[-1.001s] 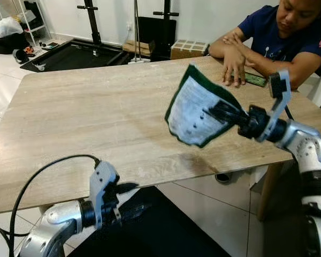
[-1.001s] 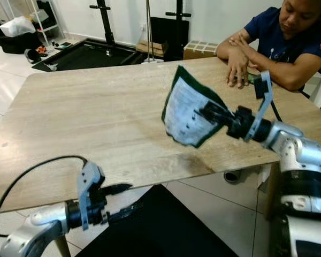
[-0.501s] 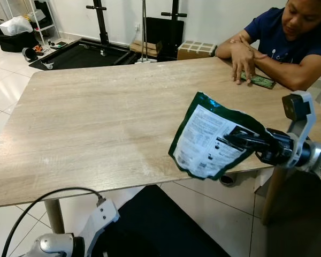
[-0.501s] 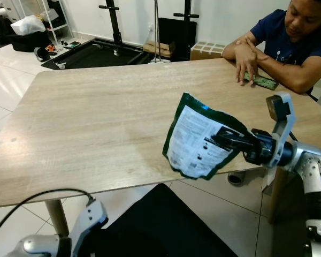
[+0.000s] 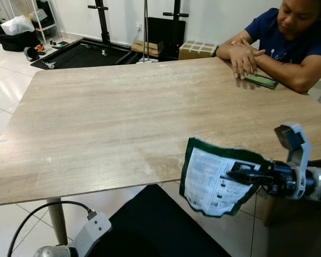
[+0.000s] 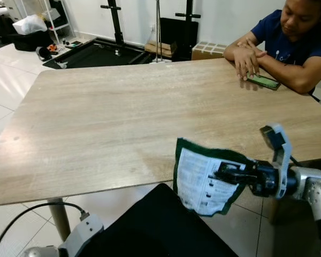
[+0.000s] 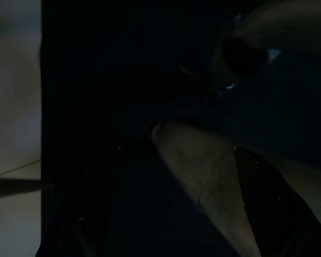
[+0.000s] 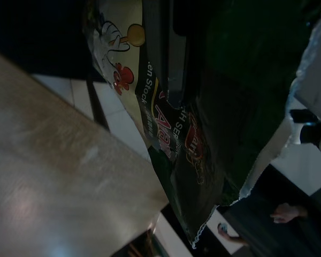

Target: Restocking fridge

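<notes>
The right gripper (image 5: 245,175) pinches a green pouch (image 5: 214,182), its black fingers (image 6: 230,172) pressed onto one side edge. The pouch hangs in the air just past the near right edge of the counter (image 5: 123,112), its white printed back facing the head camera, above the tiled floor. The right wrist view shows its glossy front with a cartoon chicken.

The pouch looks like thin, crinkly foil: light, limp and slippery, likely to swing and fold on an edge grip. A hold along a stiffer sealed seam should serve best.

The left gripper hangs low at the near left; I cannot tell how its fingers stand. A person (image 5: 289,37) sits at the far right, hands by a phone (image 5: 261,81).
</notes>
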Robot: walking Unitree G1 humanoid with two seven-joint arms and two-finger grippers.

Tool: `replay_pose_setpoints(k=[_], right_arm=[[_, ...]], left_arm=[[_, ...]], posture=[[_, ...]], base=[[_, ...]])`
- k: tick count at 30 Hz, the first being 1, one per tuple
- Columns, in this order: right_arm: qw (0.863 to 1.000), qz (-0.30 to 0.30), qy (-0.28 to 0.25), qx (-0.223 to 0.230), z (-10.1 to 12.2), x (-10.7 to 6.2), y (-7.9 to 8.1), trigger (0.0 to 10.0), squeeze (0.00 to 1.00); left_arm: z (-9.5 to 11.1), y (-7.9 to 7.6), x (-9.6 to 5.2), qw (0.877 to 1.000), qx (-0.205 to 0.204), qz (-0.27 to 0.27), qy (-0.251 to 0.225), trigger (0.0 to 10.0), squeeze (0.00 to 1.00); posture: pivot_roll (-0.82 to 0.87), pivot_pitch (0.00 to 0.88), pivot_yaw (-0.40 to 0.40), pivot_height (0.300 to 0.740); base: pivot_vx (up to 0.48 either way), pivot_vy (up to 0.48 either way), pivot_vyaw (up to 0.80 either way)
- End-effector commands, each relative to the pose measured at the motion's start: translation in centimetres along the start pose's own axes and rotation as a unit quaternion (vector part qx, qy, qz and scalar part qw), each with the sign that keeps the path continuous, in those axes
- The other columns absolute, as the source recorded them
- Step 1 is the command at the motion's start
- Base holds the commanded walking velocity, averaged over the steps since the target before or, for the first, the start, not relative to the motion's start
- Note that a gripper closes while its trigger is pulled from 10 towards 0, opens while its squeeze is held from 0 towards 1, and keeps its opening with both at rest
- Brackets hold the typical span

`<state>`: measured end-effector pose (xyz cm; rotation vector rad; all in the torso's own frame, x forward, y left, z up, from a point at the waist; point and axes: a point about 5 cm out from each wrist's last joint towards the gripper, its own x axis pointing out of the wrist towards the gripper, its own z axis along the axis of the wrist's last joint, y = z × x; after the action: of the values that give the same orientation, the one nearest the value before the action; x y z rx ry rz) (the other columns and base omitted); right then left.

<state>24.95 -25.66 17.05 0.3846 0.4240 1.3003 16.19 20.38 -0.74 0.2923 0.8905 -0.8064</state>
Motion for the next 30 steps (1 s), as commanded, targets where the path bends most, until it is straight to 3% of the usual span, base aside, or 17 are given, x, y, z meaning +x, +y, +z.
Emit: replay_pose_setpoints(k=[1, 4, 6, 8, 10, 12, 14, 17, 18, 19, 24, 25, 26, 27, 28, 30], right_arm=[[1.0, 0.006, 0.016, -0.005, -0.5, 0.3, 0.2, 10.0, 0.0], [0.997, -0.036, 0.068, 0.03, -3.8, 0.2, -0.7, 10.0, 0.0], [0.997, -0.036, 0.068, 0.03, -3.8, 0.2, -0.7, 10.0, 0.0], [0.991, -0.076, 0.099, 0.05, -6.1, -0.2, -1.3, 10.0, 0.0], [0.989, -0.087, 0.104, 0.055, -6.9, -0.3, -1.5, 10.0, 0.0], [0.983, -0.119, 0.107, 0.084, -9.3, -0.5, -2.1, 10.0, 0.0], [0.983, -0.119, 0.107, 0.084, -9.3, -0.5, -2.1, 10.0, 0.0], [0.97, -0.174, 0.12, 0.121, -13.1, -0.7, -2.8, 10.0, 0.0], [0.97, -0.174, 0.12, 0.121, -13.1, -0.7, -2.8, 10.0, 0.0], [0.955, -0.242, 0.122, 0.124, -15.5, -0.1, -3.9, 10.0, 0.0], [0.945, -0.276, 0.128, 0.116, -16.7, 0.6, -4.6, 10.0, 0.0], [0.928, -0.325, 0.147, 0.105, -17.9, 1.2, -5.4, 10.0, 0.0], [0.928, -0.325, 0.147, 0.105, -17.9, 1.2, -5.4, 10.0, 0.0], [0.909, -0.375, 0.161, 0.089, -18.9, 1.7, -6.1, 10.0, 0.0], [0.909, -0.375, 0.161, 0.089, -18.9, 1.7, -6.1, 10.0, 0.0], [0.851, -0.5, 0.146, 0.065, -20.2, 2.7, -7.1, 10.0, 0.0]], left_arm=[[-0.9, -0.4, 0.7, 1.0, -0.004, 0.007, 0.013, 10.0, 0.0], [-2.6, -0.7, 2.1, 0.998, -0.031, 0.04, 0.024, 10.0, 0.0], [-2.6, -0.7, 2.1, 0.998, -0.031, 0.04, 0.024, 10.0, 0.0], [-3.5, -0.4, 2.9, 0.994, -0.068, 0.087, 0.018, 10.0, 0.0], [-3.8, -0.3, 3.2, 0.991, -0.08, 0.104, 0.016, 10.0, 0.0], [-4.6, 0.0, 3.9, 0.984, -0.105, 0.142, 0.027, 10.0, 0.0], [-4.6, 0.0, 3.9, 0.984, -0.105, 0.142, 0.027, 10.0, 0.0], [-5.3, -0.2, 4.7, 0.979, -0.119, 0.159, 0.042, 10.0, 0.0], [-5.3, -0.2, 4.7, 0.979, -0.119, 0.159, 0.042, 10.0, 0.0], [-5.2, 0.0, 5.1, 0.973, -0.131, 0.184, 0.038, 10.0, 0.0], [-5.1, 0.2, 5.3, 0.969, -0.137, 0.203, 0.033, 10.0, 0.0], [-4.5, 0.6, 5.5, 0.96, -0.165, 0.228, 0.002, 10.0, 0.0], [-4.5, 0.6, 5.5, 0.96, -0.165, 0.228, 0.002, 10.0, 0.0], [-4.0, 1.1, 5.6, 0.948, -0.189, 0.254, -0.022, 10.0, 0.0], [-4.0, 1.1, 5.6, 0.948, -0.189, 0.254, -0.022, 10.0, 0.0], [-3.4, 1.7, 5.7, 0.926, -0.228, 0.299, -0.045, 10.0, 0.0]], posture=[[-0.08, 0.04, 0.021, 0.74], [-0.08, 0.035, 0.021, 0.74], [-0.08, 0.035, 0.021, 0.74], [-0.09, 0.031, 0.02, 0.74], [-0.09, 0.032, 0.02, 0.74], [-0.08, 0.034, 0.017, 0.74], [-0.08, 0.034, 0.017, 0.74], [-0.08, 0.037, 0.02, 0.74], [-0.08, 0.037, 0.02, 0.74], [-0.09, 0.041, 0.029, 0.74], [-0.1, 0.041, 0.035, 0.74], [-0.1, 0.042, 0.04, 0.74], [-0.1, 0.042, 0.04, 0.74], [-0.09, 0.042, 0.04, 0.74], [-0.09, 0.042, 0.04, 0.74], [-0.08, 0.039, 0.032, 0.74]], base=[[0.0, 0.0, 0.0], [0.0, 0.0, 0.0], [0.0, 0.0, 0.0], [0.0, 0.0, 0.0], [0.0, 0.0, 0.0], [0.0, 0.0, 0.0], [0.0, 0.0, 0.0], [0.0, 0.0, 0.0], [0.0, 0.0, 0.0], [0.0, 0.0, 0.0], [0.0, 0.0, 0.0], [0.0, 0.0, 0.0], [0.0, 0.0, 0.0], [0.0, 0.0, 0.0], [0.0, 0.0, 0.0], [0.0, 0.0, 0.0]])
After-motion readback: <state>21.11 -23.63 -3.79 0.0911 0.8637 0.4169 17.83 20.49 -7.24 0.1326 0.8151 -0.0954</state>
